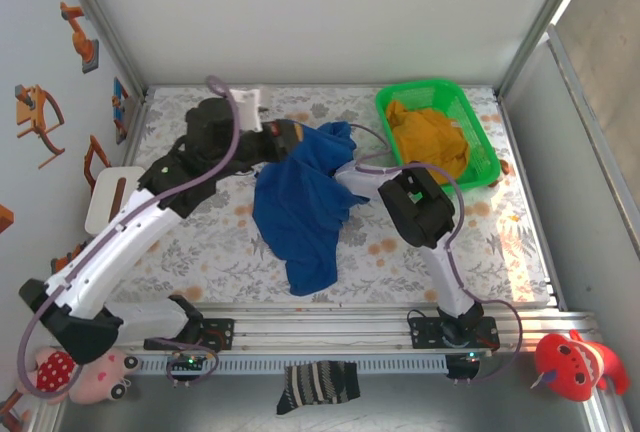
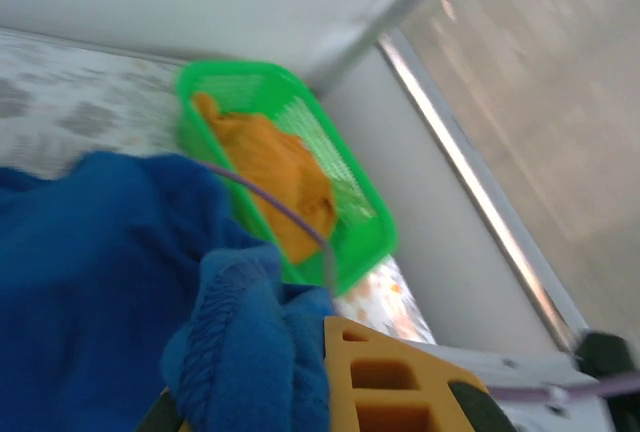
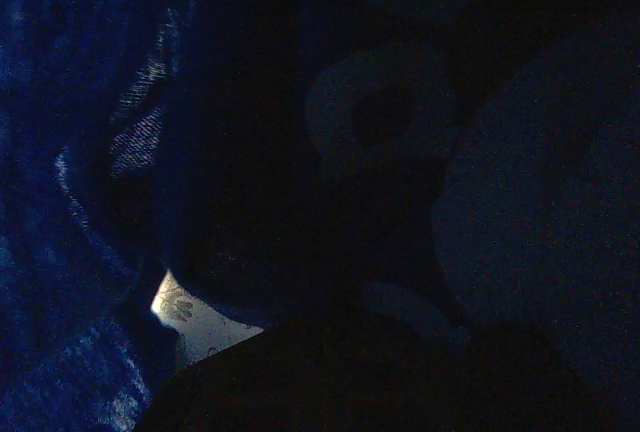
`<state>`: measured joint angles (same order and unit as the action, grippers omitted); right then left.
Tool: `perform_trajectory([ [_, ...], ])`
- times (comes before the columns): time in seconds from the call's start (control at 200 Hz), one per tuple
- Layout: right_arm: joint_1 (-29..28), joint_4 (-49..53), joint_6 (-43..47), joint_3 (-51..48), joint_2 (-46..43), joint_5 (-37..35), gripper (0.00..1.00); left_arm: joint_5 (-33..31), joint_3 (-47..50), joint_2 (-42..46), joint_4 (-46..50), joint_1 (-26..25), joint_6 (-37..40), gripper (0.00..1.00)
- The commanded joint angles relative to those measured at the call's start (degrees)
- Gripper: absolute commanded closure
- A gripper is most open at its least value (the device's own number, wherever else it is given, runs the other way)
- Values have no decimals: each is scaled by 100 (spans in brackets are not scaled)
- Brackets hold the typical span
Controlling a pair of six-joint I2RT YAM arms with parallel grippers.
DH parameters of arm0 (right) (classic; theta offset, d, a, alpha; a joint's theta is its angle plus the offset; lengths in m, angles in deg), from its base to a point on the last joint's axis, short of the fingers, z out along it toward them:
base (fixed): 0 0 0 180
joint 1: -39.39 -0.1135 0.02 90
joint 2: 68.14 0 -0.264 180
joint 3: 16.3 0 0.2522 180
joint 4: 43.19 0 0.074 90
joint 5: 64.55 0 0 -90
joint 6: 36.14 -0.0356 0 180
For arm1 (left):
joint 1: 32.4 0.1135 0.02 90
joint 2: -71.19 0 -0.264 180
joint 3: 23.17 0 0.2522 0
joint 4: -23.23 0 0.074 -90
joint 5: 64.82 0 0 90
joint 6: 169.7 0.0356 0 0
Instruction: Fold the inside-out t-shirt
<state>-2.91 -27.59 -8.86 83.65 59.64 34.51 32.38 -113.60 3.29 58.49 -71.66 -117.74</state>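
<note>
On the patterned surface we see the inside-out t-shirt in the middle, near the green basket. The left hand is clenched on its far edge. The right hand, clenched too, is buried in the cloth.

A bunched fold of the royal-blue inside-out t-shirt, its stitched hem turned up, is seen clamped in the closed left gripper, pressed against the yellow finger. Beyond the cloth, the green basket is seen on the flowered table cover, with a mustard-yellow garment heaped inside it. A thin purple cable is stretched across the front of the basket. The scene is closed off behind by a white wall and a slanting metal frame post. The background is blurred.
</note>
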Motion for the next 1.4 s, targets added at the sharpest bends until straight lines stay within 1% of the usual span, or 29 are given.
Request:
perform_trajectory([
  [0.0, 141, -292, 361, -254, -395, 552, 100, -260, 773, 467, -154, 1008, -403, 100],
  [0.08, 186, -362, 507, -283, -782, 794, 100, -234, 1357, 644, -169, 1907, -672, 100],
  [0.19, 205, -356, 585, -289, -1286, 1106, 100, -238, 1914, 559, -224, 2885, -914, 100],
  [0.28, 205, -339, 572, -345, -1686, 1255, 100, -368, 2146, 225, -194, 3408, -984, 100],
  [0.361, 204, -395, 481, -384, -1985, 1433, 100, -463, 2240, -210, -219, 3733, -1076, 100],
  [0.396, 196, -384, 440, -392, -2108, 1494, 100, -391, 2260, -455, -297, 3864, -1125, 100],
  [0.486, 185, -540, 307, -512, -2385, 1643, 100, -288, 2098, -1103, -363, 4052, -1197, 100],
  [0.546, 187, -567, 317, -535, -2563, 1643, 100, -320, 1911, -1499, -313, 4097, -1105, 100],
  [0.701, 272, -511, 336, -96, -2819, 1769, 100, -412, 1579, -2372, -103, 4119, -825, 100],
  [0.816, 395, -477, 285, 331, -2953, 1856, 100, -406, 1533, -2810, -25, 4154, -664, 100],
  [0.926, 524, -670, 93, 545, -3115, 1882, 100, -369, 1463, -3015, 46, 4168, -415, 100],
  [0.941, 548, -729, 47, 558, -3131, 1895, 100, -369, 1455, -3041, 58, 4171, -388, 97],
  [0.956, 562, -792, -4, 566, -3155, 1908, 100, -358, 1451, -3057, 64, 4166, -357, 92],
  [1.057, 627, -1216, -313, 579, -3236, 2008, 100, -236, 1319, -3109, 181, 4164, -122, 44],
  [1.082, 627, -1253, -328, 601, -3236, 2028, 100, -190, 1278, -3079, 211, 4166, -51, 36],
  [1.117, 627, -1195, -301, 656, -3218, 2029, 100, -130, 1235, -2988, 255, 4164, 21, 29],
  [1.187, 635, -1172, -267, 622, -3189, 2012, 100, -2, 1248, -2647, 295, 4158, 128, 21],
  [1.277, 663, -1288, -285, 501, -3156, 2038, 100, 129, 1370, -2001, 371, 4088, 221, 16],
  [1.347, 673, -1318, -268, 405, -3122, 2008, 100, 280, 1561, -1385, 356, 3891, 214, 12],
  [1.397, 680, -1277, -175, 359, -3111, 1954, 100, 333, 1670, -969, 394, 3655, 168, 11],
])
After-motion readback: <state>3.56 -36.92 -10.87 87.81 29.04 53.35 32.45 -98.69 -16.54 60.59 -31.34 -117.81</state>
